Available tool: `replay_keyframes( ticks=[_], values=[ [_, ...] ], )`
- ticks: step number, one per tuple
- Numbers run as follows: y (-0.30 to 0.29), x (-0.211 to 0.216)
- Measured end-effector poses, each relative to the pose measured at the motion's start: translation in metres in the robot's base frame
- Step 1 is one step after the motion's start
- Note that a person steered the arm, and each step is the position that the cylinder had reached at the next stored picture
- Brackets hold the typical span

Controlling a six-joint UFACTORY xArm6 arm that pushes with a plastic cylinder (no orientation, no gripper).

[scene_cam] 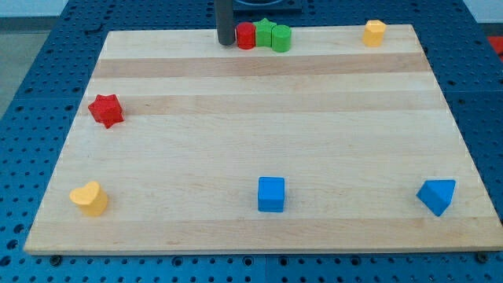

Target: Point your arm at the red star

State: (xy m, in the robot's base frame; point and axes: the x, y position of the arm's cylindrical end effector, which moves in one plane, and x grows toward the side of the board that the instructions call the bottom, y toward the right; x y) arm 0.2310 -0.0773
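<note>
The red star [105,110] lies near the board's left edge, a little above mid-height. My tip [226,42] stands at the view's top edge of the board, just left of a red cylinder [246,35]. The tip is far to the upper right of the red star, with bare board between them. The rod rises out of the view's top.
A green star-like block [265,32] and a green cylinder [280,38] sit right of the red cylinder. A yellow block [374,32] is at the top right. A yellow heart-like block [89,198], a blue cube [271,194] and a blue triangle [437,196] line the bottom.
</note>
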Motion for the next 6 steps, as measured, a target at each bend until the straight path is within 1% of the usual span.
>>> replay_keyframes(
  ticks=[1,3,4,5,6],
  values=[
    [-0.042,0.026],
    [-0.181,0.074],
    [-0.223,0.119],
    [-0.227,0.153],
    [-0.219,0.198]
  ],
)
